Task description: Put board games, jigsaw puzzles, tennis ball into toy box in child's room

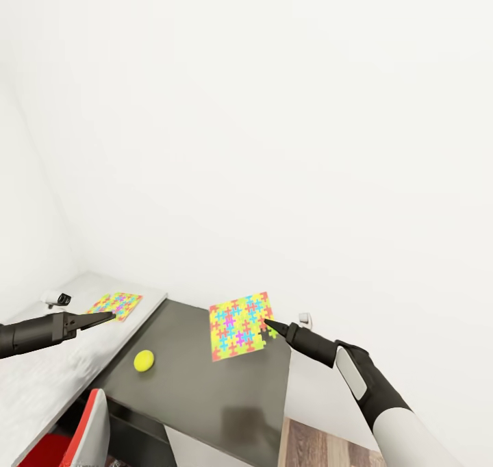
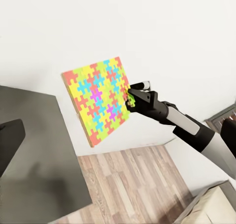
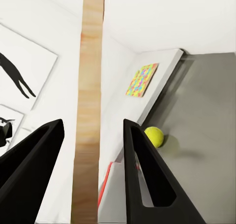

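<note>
White walls back a dark table with a pale table against its left side. Right claw pinches one puzzle by its edge, lifted clear above the table, its flat face tilted up toward the head camera; the fingers stand a little apart with the thin board edge-on between them. Left claw hovers over the pale table, open and empty, beside a second puzzle lying flat on the pale table. One ball rests on the table, between the two arms, nearer the left. Count: two puzzles, one ball
</note>
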Controlling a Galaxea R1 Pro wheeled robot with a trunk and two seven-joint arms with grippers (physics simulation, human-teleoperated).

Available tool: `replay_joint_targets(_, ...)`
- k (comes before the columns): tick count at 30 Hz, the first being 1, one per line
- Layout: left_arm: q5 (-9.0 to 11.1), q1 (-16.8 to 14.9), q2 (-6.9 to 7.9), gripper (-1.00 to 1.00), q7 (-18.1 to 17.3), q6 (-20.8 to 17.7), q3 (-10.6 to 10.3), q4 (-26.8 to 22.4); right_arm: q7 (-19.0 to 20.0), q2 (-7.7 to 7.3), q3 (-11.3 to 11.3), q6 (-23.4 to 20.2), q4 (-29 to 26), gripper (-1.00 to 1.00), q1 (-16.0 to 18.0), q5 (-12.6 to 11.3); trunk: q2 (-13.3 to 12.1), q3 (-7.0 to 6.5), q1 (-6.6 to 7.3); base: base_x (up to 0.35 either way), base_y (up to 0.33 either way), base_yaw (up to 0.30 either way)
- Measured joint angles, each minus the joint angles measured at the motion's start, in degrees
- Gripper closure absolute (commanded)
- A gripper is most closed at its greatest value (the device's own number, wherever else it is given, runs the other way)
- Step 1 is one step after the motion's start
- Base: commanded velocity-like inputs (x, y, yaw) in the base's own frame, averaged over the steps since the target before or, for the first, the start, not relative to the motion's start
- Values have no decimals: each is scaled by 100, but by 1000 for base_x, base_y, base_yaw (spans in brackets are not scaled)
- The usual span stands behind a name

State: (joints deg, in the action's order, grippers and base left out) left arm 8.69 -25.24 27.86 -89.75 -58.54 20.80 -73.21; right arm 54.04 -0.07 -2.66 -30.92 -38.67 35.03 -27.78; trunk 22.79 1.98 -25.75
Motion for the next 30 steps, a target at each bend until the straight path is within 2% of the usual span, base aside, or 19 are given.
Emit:
replay_joint_targets(8,0,4,0,-100,0,0,3,-1,-8,11,42,2,0,100,0,-1,0,-4,0,0,-138,275)
replay_joint_targets(24,-2,1,-2,-100,0,0,-2,-1,-17,20,49,-18,-34,100,0,-2,0,-5,0,-57,13,286)
replay_joint_targets(29,-2,3,4,-100,0,7,12,-1,-84,55,69,-124,-470,100,29,-12,0,-2,0,-9,3,286)
replay_joint_targets(30,-3,5,5,-100,-1,8,30,0,-127,98,73,-262,-570,100,82,-4,0,0,0,-3,1,286)
